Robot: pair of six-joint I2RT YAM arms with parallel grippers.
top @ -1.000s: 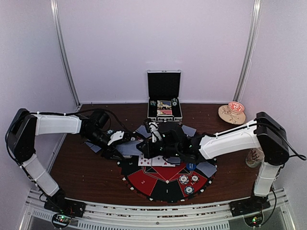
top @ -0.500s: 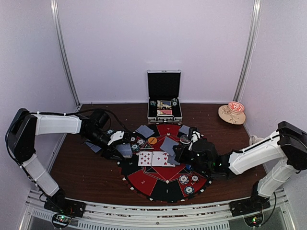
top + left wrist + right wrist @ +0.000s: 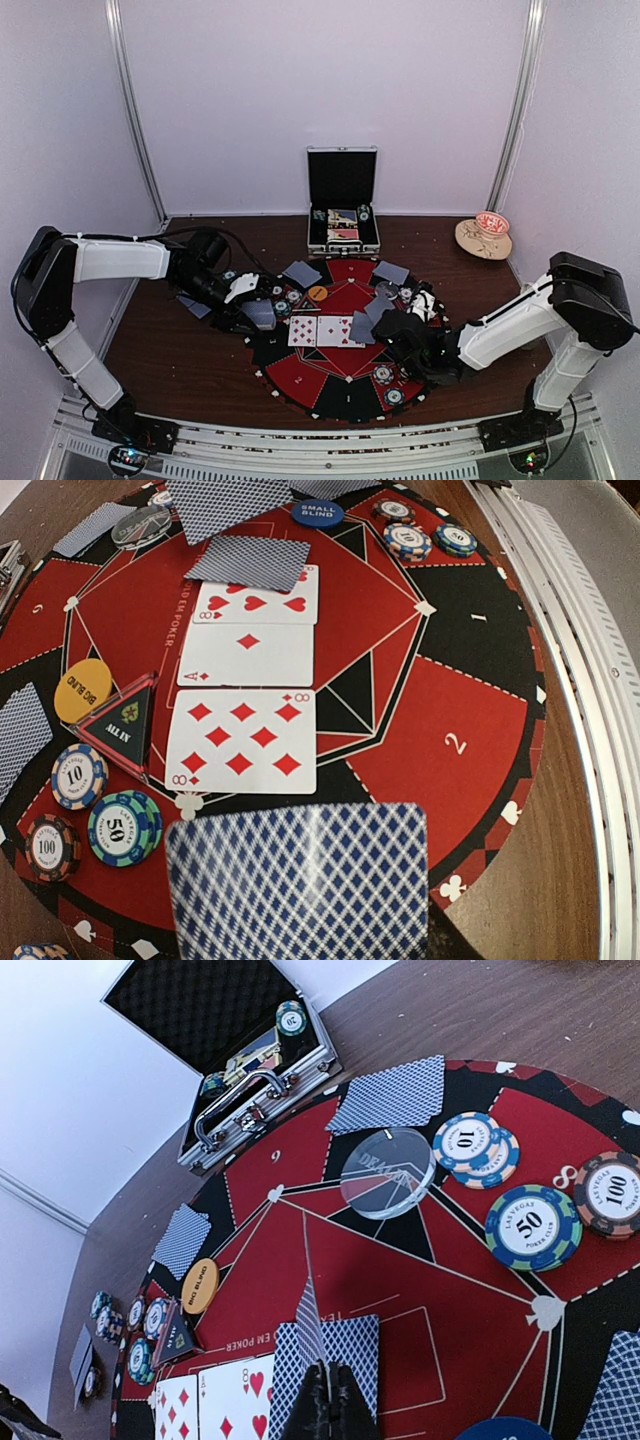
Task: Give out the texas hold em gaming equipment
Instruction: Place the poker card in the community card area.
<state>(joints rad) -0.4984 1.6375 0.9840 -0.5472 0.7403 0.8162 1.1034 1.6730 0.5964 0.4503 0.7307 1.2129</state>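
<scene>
Left gripper (image 3: 247, 298), centre left in the overhead view, appears closed on a deck of face-down cards (image 3: 300, 880) that fills the bottom of its wrist view; the fingers themselves are hidden behind it. Right gripper (image 3: 325, 1402) has its fingers pressed together at the bottom edge of its own view, with a card (image 3: 306, 1325) rising edge-on from between them.

Both work over the round red-and-black mat (image 3: 470, 740) at the middle of the table, and the open case (image 3: 200, 1010) sits in the upper left of the right wrist view. Three face-up cards (image 3: 240, 740) lie in a row at the mat's centre. Cards are light, thin, bendy and probably slick, so a light pinch on one free edge suits them; lying flat, they offer little to grab. Chips (image 3: 533, 1226) at the right of that view look rigid and denser, and are best taken across the rim. The orange disc (image 3: 82, 688) at the left edge is flatter and likely harder to lift.
</scene>
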